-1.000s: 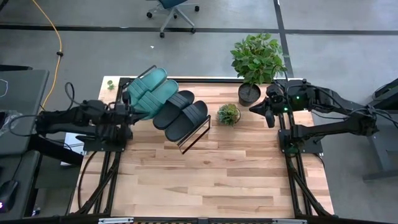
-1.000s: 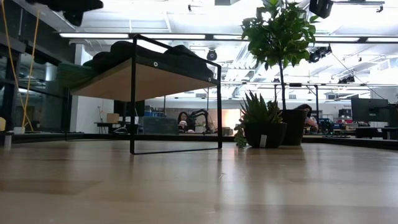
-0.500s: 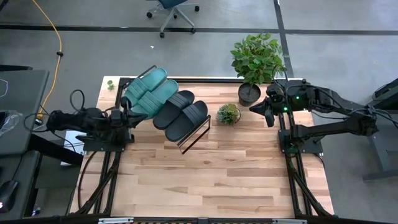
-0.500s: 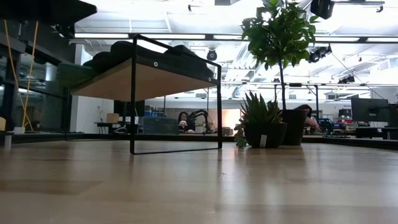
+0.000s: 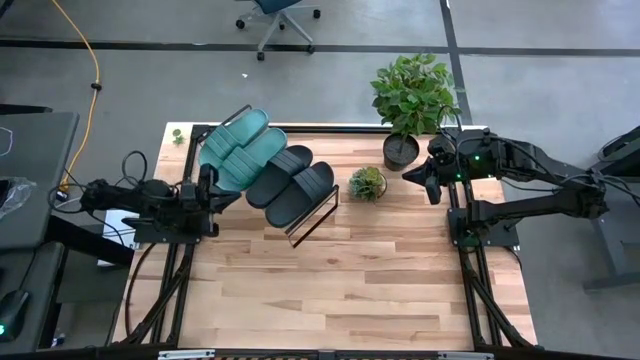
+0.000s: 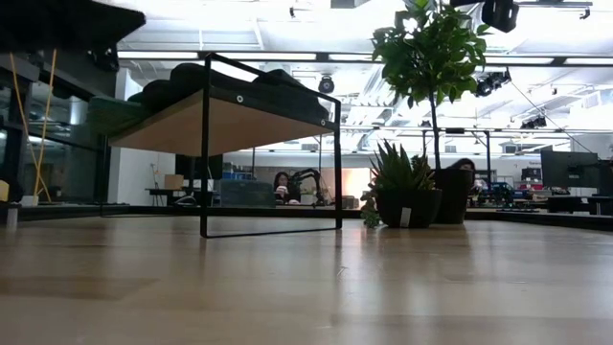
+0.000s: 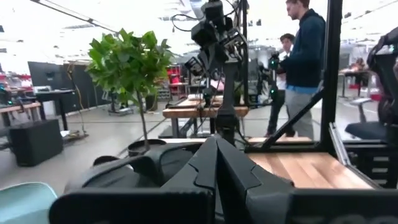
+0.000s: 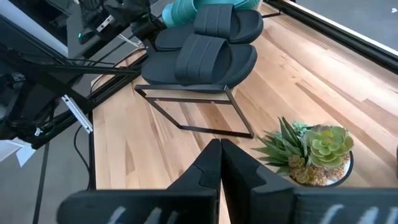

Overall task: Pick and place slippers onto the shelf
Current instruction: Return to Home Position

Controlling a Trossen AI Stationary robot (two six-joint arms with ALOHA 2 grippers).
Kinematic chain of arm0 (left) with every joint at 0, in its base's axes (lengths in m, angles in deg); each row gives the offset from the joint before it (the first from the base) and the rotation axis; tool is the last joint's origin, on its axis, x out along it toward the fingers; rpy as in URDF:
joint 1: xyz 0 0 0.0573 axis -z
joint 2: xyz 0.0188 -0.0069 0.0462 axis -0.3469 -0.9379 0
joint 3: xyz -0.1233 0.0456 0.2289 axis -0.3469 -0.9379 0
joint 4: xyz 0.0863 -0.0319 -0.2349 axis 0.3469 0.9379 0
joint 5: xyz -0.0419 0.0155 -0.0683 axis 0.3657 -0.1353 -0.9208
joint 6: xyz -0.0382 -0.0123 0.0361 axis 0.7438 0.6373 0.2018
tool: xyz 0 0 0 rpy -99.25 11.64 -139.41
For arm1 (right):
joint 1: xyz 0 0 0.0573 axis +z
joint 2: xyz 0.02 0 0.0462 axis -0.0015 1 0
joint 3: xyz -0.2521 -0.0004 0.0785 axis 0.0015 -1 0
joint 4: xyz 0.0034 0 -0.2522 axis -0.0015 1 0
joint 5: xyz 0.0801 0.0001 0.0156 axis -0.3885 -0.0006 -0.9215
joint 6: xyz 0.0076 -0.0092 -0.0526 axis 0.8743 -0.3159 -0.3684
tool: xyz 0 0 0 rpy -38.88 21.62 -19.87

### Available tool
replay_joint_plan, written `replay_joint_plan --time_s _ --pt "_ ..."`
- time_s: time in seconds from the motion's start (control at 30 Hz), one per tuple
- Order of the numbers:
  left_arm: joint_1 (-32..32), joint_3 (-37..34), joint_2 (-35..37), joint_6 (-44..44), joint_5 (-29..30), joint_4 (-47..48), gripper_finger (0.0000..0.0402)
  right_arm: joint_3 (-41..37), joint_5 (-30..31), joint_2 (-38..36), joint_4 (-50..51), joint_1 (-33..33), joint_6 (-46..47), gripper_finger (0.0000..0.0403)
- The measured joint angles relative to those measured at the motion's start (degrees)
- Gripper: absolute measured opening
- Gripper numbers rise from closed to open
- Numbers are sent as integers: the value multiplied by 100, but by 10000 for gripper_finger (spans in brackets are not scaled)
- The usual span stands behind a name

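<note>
Noting four slippers [image 5: 265, 170] seated on slanted shelf [image 6: 254, 125] at tabletop [image 5: 350, 280] far left, left gripper [image 5: 222, 192] just beside frame, fingers [image 7: 233, 171] together, right gripper [image 5: 415, 176] by potted plant [image 5: 412, 95], fingers [image 8: 208, 168] also together; homing risk: clipping frame, sliding slippers off.

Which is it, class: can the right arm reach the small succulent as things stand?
Probably yes. The right arm hangs just beside the succulent, its shut jaws pointing that way with only tabletop between. The tall potted plant stands beside the path, not across it.
</note>
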Motion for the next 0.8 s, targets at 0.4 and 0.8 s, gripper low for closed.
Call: replay_joint_plan --time_s 0.4,0.8 --pt "0 -251 7 620 -343 96 0 0 12 0 17 0 -5 0" --pt "0 -551 7 909 -694 288 0 0 12 0 22 -2 -2 0"
